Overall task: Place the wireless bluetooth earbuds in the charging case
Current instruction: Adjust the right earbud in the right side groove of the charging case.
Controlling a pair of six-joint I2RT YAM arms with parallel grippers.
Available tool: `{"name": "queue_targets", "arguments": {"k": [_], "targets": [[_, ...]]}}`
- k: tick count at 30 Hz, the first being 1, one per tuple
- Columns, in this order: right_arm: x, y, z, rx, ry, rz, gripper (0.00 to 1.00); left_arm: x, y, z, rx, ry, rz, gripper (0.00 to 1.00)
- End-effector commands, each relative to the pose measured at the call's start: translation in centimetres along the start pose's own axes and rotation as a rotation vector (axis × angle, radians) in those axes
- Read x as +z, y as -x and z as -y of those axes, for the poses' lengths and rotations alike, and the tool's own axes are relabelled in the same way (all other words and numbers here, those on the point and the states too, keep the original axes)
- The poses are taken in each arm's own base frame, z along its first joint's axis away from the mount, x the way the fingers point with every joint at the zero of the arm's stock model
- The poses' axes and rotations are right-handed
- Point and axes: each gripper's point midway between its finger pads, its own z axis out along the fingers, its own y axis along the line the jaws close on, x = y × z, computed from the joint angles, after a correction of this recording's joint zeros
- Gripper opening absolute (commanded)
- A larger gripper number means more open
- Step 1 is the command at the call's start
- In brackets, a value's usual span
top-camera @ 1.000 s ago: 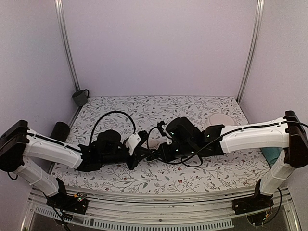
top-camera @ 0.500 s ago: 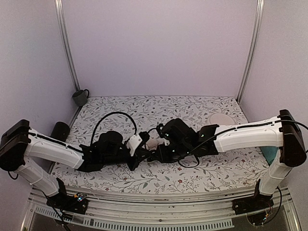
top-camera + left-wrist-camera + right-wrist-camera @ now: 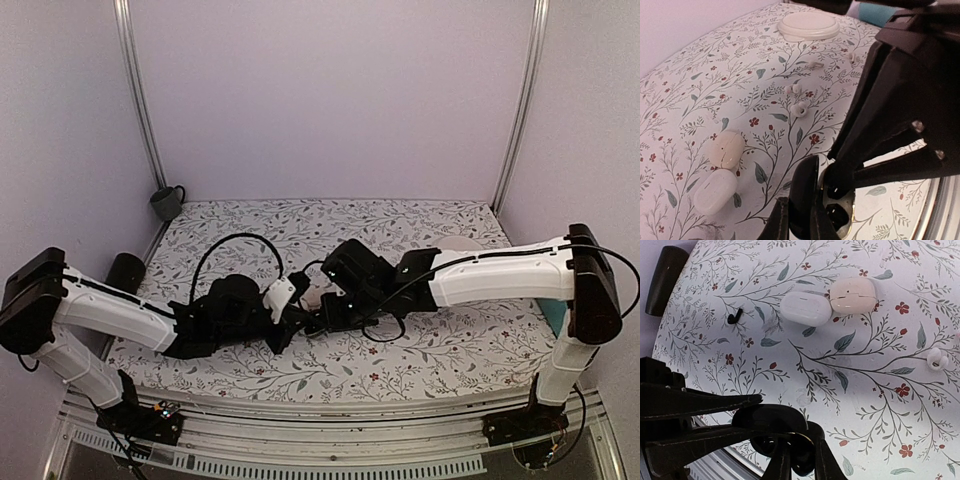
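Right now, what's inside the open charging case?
Dark wells show inside the charging case; the right pincer covers the rest, so any seated earbud is hidden. One black earbud lies outside.

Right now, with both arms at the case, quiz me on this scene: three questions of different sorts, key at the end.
1. True or false: the left gripper is shut on the charging case.
2. The white oval case and the beige oval case on the cloth are: A touching side by side, B far apart, C stacked.
3. In the right wrist view, what small black thing lies loose on the cloth left of the white oval case?
Key: 1 true. 2 A. 3 a black earbud.
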Motion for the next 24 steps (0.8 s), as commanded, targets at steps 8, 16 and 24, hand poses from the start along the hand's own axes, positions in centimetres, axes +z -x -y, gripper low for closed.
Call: {"name": "queue_targets", "arguments": {"k": [8,16,24], "targets": [[2.7,-0.2,1.4,0.258,-0.046,-0.101,0.04,1.4,1.3,-0.7,-0.142,0.16,0.035,0.0],[2.7,0.2,1.1,0.305,0.027,-0.126,0.17,1.3,1.0,-1.1,-0.153,0.195,0.046,0.0],[2.9,-0.1,-0.1,0.36,0.11,-0.142,0.26,1.9,0.9,-0.8,-0.175,0.183,0.047,0.0]]}}
